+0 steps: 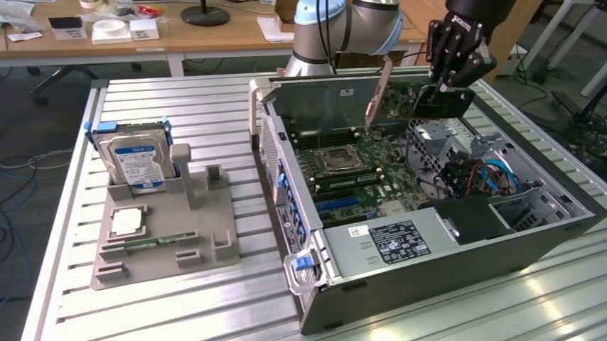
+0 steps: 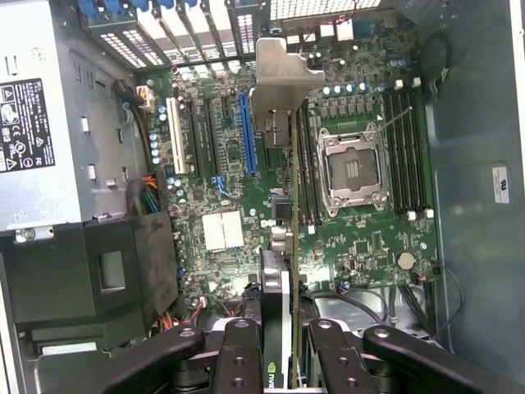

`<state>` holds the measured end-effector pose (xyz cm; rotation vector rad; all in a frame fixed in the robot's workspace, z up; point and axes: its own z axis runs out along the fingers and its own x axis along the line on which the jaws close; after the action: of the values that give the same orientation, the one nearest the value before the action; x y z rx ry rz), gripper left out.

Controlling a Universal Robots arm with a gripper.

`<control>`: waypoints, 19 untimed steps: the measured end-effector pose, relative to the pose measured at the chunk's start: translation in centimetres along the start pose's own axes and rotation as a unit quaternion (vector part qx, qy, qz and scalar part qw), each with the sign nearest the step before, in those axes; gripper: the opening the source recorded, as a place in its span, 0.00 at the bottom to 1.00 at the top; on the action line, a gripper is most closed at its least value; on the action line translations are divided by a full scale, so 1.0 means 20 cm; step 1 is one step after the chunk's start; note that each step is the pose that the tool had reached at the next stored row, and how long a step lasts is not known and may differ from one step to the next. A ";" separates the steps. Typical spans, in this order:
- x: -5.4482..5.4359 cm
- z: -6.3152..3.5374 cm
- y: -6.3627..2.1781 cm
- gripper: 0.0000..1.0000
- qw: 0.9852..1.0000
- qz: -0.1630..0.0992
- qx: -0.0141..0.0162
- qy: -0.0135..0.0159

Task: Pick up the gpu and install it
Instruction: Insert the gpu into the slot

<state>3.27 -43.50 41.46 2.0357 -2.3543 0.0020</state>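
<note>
Holding the gpu (image 1: 403,99) aloft over an open computer case (image 1: 427,284).
Exterior view: pinched across its flat faces by the gripper (image 1: 444,87), bracket (image 1: 382,89) end free. Wrist view: seen edge-on between clamped fingers (image 2: 238,353), above the motherboard (image 2: 221,230). Likely light, stiff, fragile; best gripped on the cooler (image 2: 272,287).

exterior view overlooks the table (image 1: 142,305); wrist view looks down at the shared motherboard (image 1: 365,181) (image 2: 361,238).

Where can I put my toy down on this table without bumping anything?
Bare table lies beyond the hard drive, in a narrow strip between the gray holder and the computer case, and on the holder's near side. Inside the case is crowded, and the tool holds a green card above it.
</note>
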 end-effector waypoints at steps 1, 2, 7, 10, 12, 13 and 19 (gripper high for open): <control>0.00 0.000 0.000 0.27 1.000 -0.001 0.000 0.000; 0.00 0.000 0.000 0.27 1.000 -0.001 0.000 0.000; 0.00 0.001 0.000 0.27 1.000 -0.003 0.000 0.000; 0.00 0.002 0.000 0.27 1.000 -0.005 0.000 0.000; 0.00 0.002 0.000 0.27 1.000 -0.007 0.000 0.000; 0.00 0.002 0.000 0.27 1.000 -0.008 0.000 0.000; 0.00 0.003 0.000 0.27 1.000 -0.013 0.000 0.001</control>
<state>3.27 -43.45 41.40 2.0651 -2.3280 0.0034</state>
